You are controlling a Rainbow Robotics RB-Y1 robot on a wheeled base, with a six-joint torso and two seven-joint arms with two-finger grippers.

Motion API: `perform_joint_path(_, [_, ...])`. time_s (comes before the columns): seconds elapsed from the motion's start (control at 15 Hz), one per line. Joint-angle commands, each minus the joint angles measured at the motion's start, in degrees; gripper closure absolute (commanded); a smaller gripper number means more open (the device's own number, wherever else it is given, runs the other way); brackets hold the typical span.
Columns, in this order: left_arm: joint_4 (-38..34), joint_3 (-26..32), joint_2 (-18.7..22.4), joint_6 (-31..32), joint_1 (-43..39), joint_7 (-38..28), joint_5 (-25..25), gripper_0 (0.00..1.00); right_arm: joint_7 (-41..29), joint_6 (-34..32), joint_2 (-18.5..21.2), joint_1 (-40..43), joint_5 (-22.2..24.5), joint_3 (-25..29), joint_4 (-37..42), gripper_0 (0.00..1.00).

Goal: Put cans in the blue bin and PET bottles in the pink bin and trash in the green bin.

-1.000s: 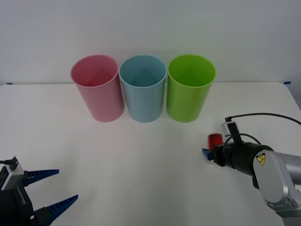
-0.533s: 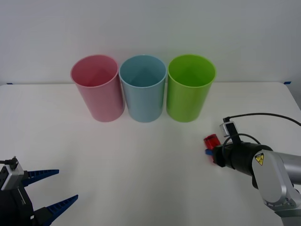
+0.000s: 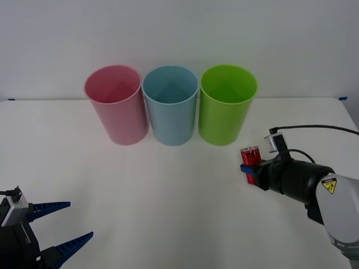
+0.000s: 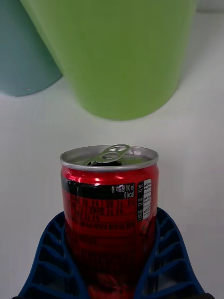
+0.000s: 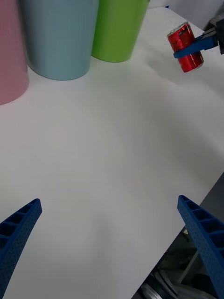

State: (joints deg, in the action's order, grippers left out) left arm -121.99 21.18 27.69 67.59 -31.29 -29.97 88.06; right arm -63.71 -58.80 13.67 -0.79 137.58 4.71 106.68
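Note:
My right gripper (image 3: 251, 168) is shut on a small red can (image 3: 250, 162) with a silver top and dark band, held above the table at the right, in front of and slightly right of the green bin (image 3: 227, 109). In the right wrist view the can (image 4: 110, 205) stands upright between the blue fingers (image 4: 163, 252), with the green bin (image 4: 116, 51) close behind. Pink bin (image 3: 116, 103), blue bin (image 3: 170, 103) and green bin stand in a row at the back. My left gripper (image 3: 59, 227) rests open at the table's near left corner. From the left wrist, the can (image 5: 185, 40) appears tilted.
The white table (image 3: 168, 185) stretches bare between the bins and both arms. A white wall rises just behind the bins. A black cable (image 3: 314, 129) loops over the right arm. The table's near edge (image 5: 196, 205) lies close to the left gripper.
My right gripper has lifted the can off the table and carried it slightly up and left, toward the green bin. The left arm has stayed still.

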Motion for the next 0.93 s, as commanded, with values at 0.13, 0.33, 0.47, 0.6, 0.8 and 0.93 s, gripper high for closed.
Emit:
perform_joint_path(0.13, [0.00, 0.00, 0.00, -0.01, 0.00, 0.00, 0.00, 0.00, 3.33, 0.09, 6.81, 4.39, -18.40, 1.62, 8.45, 1.00])
perform_joint_path(0.33, [0.00, 0.00, 0.00, -0.01, 0.00, 0.00, 0.00, 0.00, 13.79, 0.00, 11.20, 9.75, -37.82, 6.63, 10.83, 1.00])
perform_joint_path(0.47, [0.00, 0.00, 0.00, -0.01, 0.00, 0.00, 0.00, 0.00, 22.67, -2.99, 12.00, 13.09, -50.21, 12.16, 10.74, 1.00])
perform_joint_path(0.6, [0.00, 0.00, 0.00, -0.01, 0.00, 0.00, 0.00, 0.00, 28.21, -6.06, 11.91, 15.20, -59.09, 16.47, 10.83, 1.00])
perform_joint_path(0.8, [0.00, 0.00, 0.00, -0.01, 0.00, 0.00, 0.00, 0.00, 34.97, -7.47, 11.64, 16.17, -68.76, 18.40, 10.83, 1.00])
perform_joint_path(0.93, [0.00, 0.00, 0.00, -0.01, 0.00, 0.00, 0.00, 0.00, 37.88, -7.38, 11.64, 15.03, -73.42, 18.58, 10.83, 1.00])
